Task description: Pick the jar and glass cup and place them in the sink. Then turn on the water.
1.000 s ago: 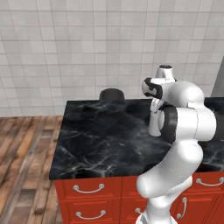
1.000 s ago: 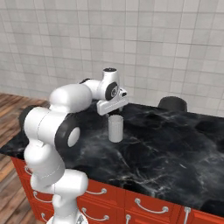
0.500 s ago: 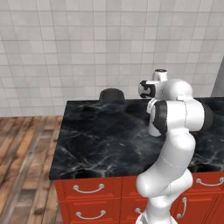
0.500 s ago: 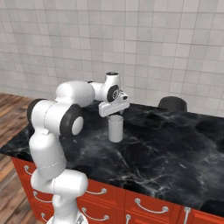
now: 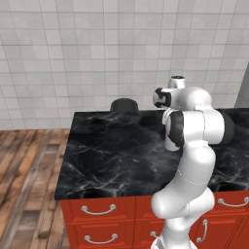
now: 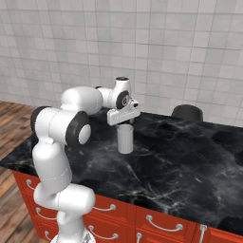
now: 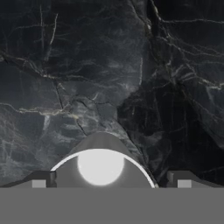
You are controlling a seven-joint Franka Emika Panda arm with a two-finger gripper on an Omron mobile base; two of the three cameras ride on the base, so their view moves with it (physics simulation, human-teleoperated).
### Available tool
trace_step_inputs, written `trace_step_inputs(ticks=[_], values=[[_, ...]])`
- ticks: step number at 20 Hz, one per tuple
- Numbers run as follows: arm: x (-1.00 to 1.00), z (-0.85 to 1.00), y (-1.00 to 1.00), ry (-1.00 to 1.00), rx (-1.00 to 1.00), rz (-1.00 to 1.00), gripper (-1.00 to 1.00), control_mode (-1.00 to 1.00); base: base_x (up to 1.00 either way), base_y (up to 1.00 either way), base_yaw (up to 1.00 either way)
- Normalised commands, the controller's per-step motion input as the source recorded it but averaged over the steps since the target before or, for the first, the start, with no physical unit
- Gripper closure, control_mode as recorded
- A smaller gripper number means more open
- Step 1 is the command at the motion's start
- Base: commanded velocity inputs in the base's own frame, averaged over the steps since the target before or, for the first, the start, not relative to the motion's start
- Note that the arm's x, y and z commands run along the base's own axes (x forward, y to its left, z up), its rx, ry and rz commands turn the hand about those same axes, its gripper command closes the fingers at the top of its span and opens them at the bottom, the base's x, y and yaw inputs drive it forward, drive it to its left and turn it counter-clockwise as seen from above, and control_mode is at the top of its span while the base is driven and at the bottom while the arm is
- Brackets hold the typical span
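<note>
Tool [image 6: 125, 124] spread wide, directly above one glass cup [image 6: 126, 139] with its tips either side of the rim, apparently not gripping, cup upright on the black marbled counter [image 6: 180, 161], one dark round object [image 6: 187, 112] at the counter's back edge, red drawers below, grey tiled wall, wooden floor.

A pale grey cup [image 6: 126, 139] is seen standing upright on the black marble worktop [image 6: 180, 166], toward its left part and nearer the back edge than the front. The gripper [image 6: 125, 124] is held directly over the cup, its fingers reaching the rim; the jaws are spread wide. A dark rounded object [image 6: 187, 113] is set at the worktop's back edge, well apart from the cup.
</note>
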Motion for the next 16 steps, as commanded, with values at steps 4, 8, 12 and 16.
trace_step_inputs(ticks=[4, 8, 12, 16], values=[[-0.65, 0.00, 0.09, -0.16, 0.00, -0.01, -1.00, -1.00, 0.00, 0.00, 0.00], [-0.60, -0.02, 0.11, -0.11, 0.00, 0.00, -1.00, -1.00, 0.00, 0.00, 0.00], [-0.08, -0.33, 0.18, -0.01, -0.05, 0.00, -1.00, -1.00, 0.00, 0.00, 0.00], [0.11, -0.30, 0.12, 0.00, -0.04, 0.00, -1.00, -1.00, 0.00, 0.00, 0.00]])
